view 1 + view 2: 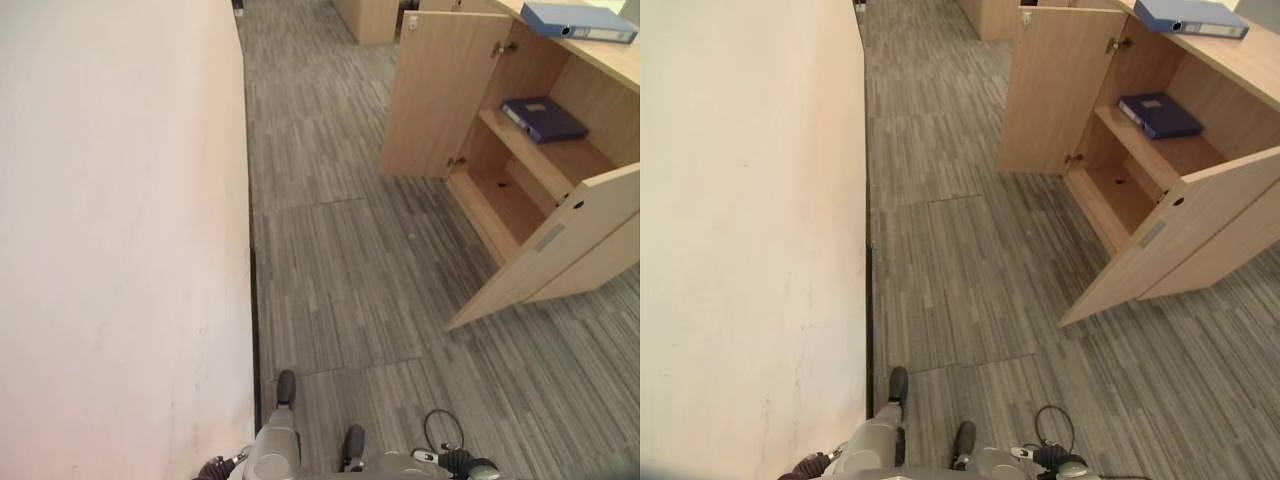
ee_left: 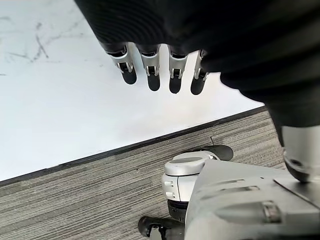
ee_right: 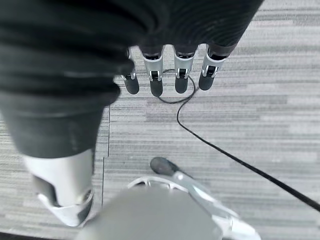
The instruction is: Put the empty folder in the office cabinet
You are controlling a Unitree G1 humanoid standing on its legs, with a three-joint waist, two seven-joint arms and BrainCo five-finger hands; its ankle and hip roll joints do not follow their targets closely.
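A low wooden office cabinet point(image 1: 527, 158) stands at the right with both doors swung open. On its upper shelf lies a dark blue folder point(image 1: 543, 117), flat. A lighter blue folder point(image 1: 578, 20) rests on the cabinet top. The lower compartment point(image 1: 505, 200) holds nothing that I can see. My left hand point(image 2: 153, 75) hangs at my side near the wall, fingers straight, holding nothing. My right hand point(image 3: 156, 80) hangs over the carpet with straight, relaxed fingers, also holding nothing. Both hands are far from the cabinet.
A white wall point(image 1: 120, 240) runs along the whole left side, close to me. Grey striped carpet point(image 1: 340, 270) stretches between wall and cabinet. The near cabinet door point(image 1: 560, 250) juts out over the carpet. Another wooden unit point(image 1: 365, 18) stands far ahead.
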